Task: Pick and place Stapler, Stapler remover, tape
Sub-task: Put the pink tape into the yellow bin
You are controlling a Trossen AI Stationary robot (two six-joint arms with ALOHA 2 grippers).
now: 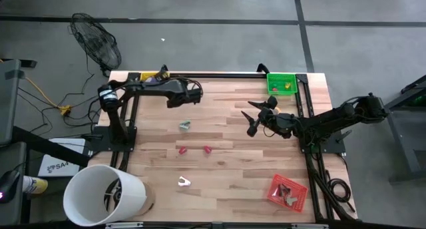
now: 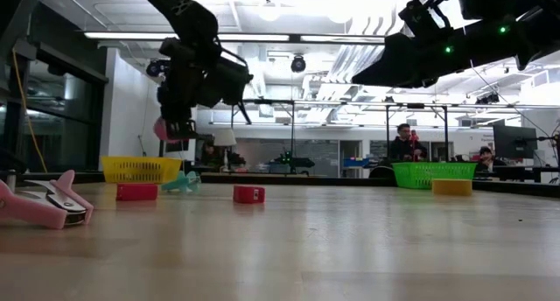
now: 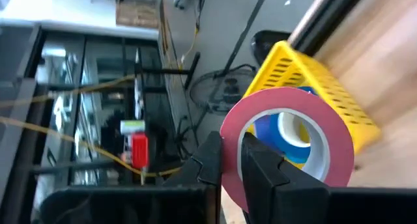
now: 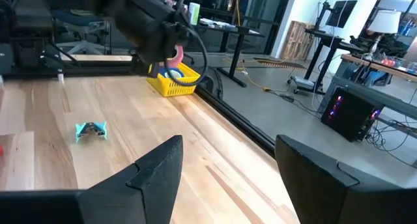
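Observation:
A pink tape roll [image 3: 287, 139] is in my left gripper [image 3: 233, 155], which is shut on it high over the table's far left, close to the yellow basket [image 1: 152, 76]. That basket holds a blue tape roll [image 3: 270, 129]. A teal staple remover [image 1: 186, 126] lies on the table's middle left. Two small red staplers [image 1: 181, 150] [image 1: 207, 149] lie nearer the front, and a pink-white staple remover [image 1: 184, 182] lies nearer still. My right gripper [image 4: 225, 165] hangs open above the table's right part, with nothing between its fingers. My left gripper pinches the pink roll's wall at one side of the ring [image 3: 229, 136] between its two fingers. One finger [image 3: 208, 159] is outside the ring; the other [image 3: 260, 168] seems to reach into the hole. The roll is lifted clear, its open face toward the wrist camera.
A green basket [image 1: 281, 82] stands at the far right and a red basket [image 1: 287, 192] at the near right. A large white bucket [image 1: 103, 196] sits at the near left corner. Black frame rails [image 1: 219, 74] run along the table's edges.

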